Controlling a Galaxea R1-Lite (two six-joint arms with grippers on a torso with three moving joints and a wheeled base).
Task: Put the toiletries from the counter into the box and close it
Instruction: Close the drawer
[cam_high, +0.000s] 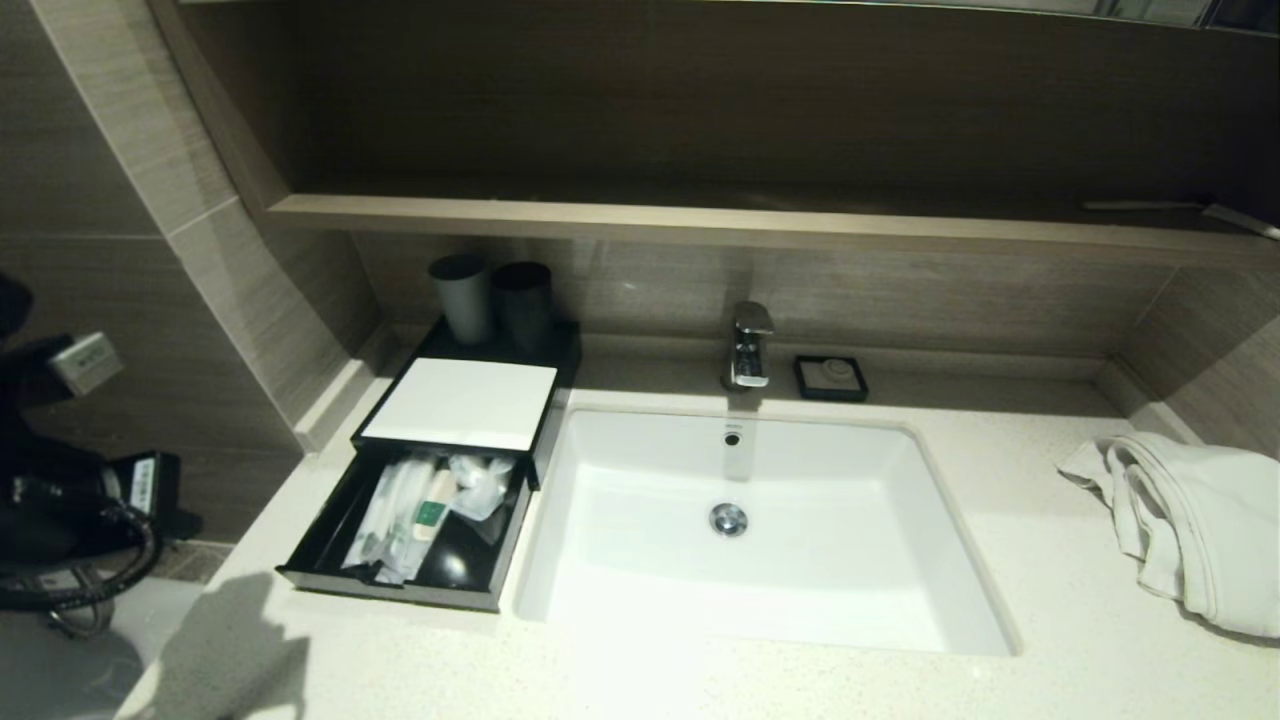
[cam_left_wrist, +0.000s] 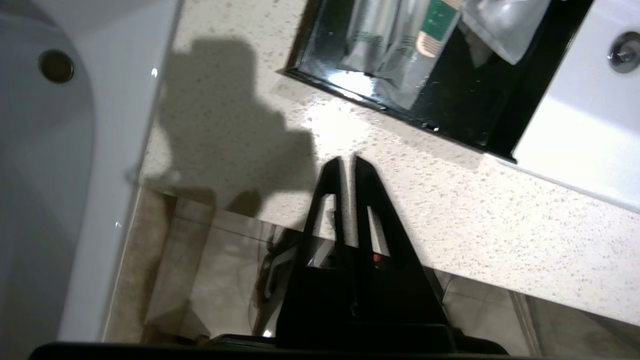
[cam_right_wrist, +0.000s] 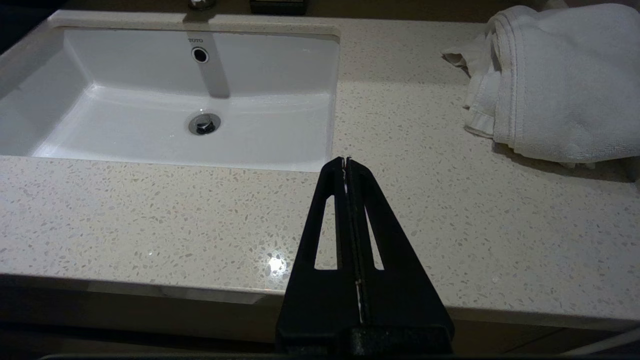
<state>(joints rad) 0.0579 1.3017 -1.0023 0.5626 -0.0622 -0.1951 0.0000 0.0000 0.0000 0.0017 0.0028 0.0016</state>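
Over the speckled counter (cam_left_wrist: 450, 210), the left gripper (cam_left_wrist: 348, 162) hangs closed and empty beside the sink (cam_high: 640, 600).

Black tapered tool (cam_right_wrist: 346, 161) fingers with slotted cutouts; black cabled left arm (cam_high: 70, 520).

- One low black rectangular box (cam_high: 462, 405) with a white flat top panel, at left centre of the head view.
- Two dark grey plastic cups (cam_high: 492, 298), behind it.
- One small black square soap dish (cam_high: 830, 378), upper centre.
- One chrome tap (cam_high: 750, 345).
- One crumpled white towel (cam_high: 1190, 520), right edge.
- Several crinkly translucent sachets (cam_high: 425, 505) in the drawer; exact number unclear.
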